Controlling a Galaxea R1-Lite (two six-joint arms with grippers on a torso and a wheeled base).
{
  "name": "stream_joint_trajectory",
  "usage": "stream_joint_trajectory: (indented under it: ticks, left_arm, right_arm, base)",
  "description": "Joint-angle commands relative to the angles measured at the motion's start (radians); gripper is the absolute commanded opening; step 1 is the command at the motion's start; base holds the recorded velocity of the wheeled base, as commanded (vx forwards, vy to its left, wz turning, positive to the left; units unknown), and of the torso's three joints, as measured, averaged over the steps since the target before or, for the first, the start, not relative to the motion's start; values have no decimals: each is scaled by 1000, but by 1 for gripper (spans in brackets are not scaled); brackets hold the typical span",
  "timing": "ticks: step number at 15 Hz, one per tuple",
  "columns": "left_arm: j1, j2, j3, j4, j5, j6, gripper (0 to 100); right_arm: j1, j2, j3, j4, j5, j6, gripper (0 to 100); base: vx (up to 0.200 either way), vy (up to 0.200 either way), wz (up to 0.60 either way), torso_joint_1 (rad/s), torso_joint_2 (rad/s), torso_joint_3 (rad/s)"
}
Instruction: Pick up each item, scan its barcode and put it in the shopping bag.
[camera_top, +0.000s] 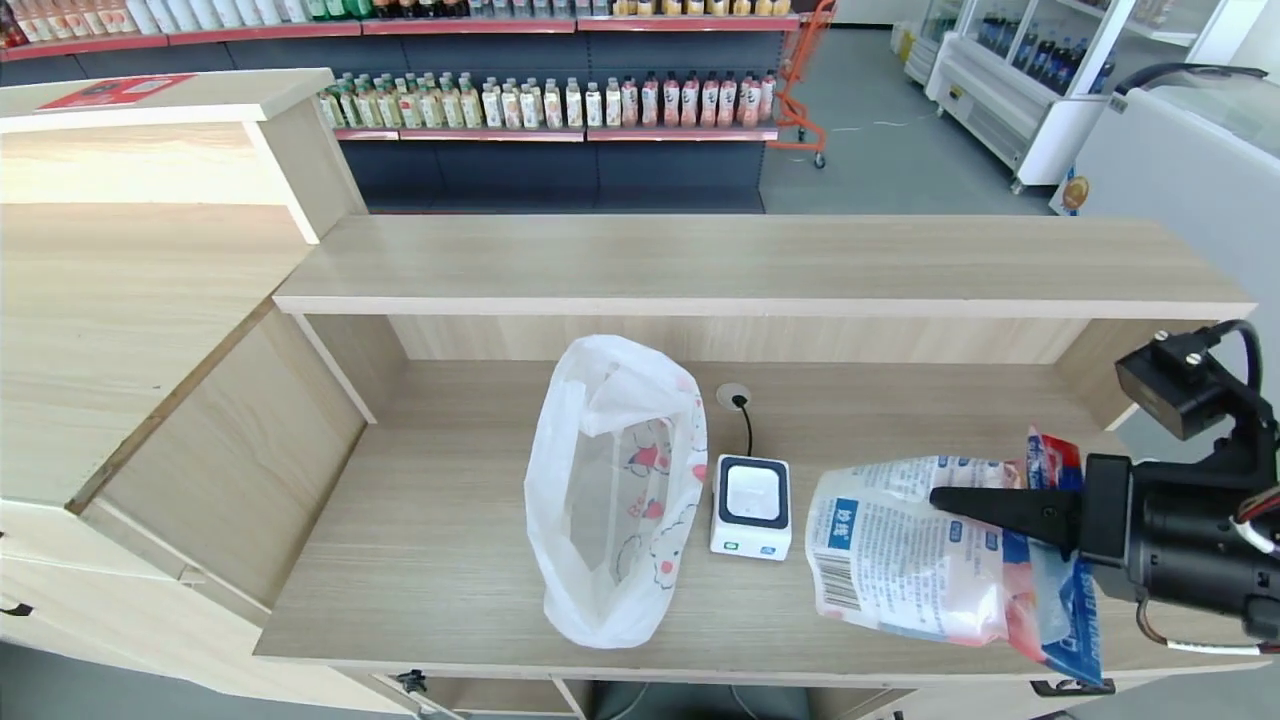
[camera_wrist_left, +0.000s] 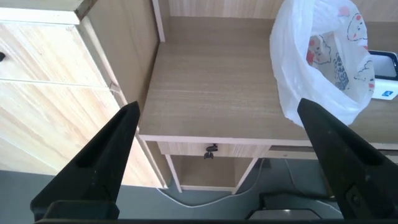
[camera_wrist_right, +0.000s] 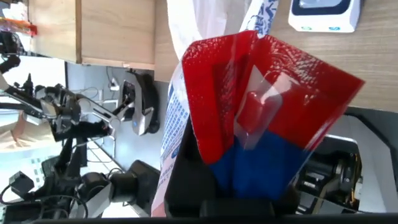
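The wooden counter (camera_top: 450, 520) bears a white shopping bag (camera_top: 615, 490) with a scanner (camera_top: 751, 505) just beside it.

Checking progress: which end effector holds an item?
The right end effector, shut on the printed packet beside the scanner; the left end effector is open and empty.

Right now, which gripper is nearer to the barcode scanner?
Right. The right gripper holds a food packet just beside the barcode scanner. The left gripper is off the front edge of the counter, with the shopping bag between it and the scanner.

Black right hand (camera_top: 950, 498), looping black cable (camera_top: 1255, 350)
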Motion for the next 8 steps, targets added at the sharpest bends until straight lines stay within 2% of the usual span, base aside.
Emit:
stream_joint_trajectory:
  ticks: [1, 5, 8]
  left_arm:
    - [0, 0, 0, 0, 0, 0, 100]
    - [0, 0, 0, 0, 0, 0, 100]
    - [0, 0, 0, 0, 0, 0, 100]
  right_arm:
    - [16, 109, -52, -1, -3, 2, 0]
    - [60, 331, -177, -9, -134, -15, 0]
    - [71, 489, -324, -11, -171, -32, 0]
  base:
    - [0, 0, 0, 0, 0, 0]
    - [0, 0, 0, 0, 0, 0]
    - [0, 0, 0, 0, 0, 0]
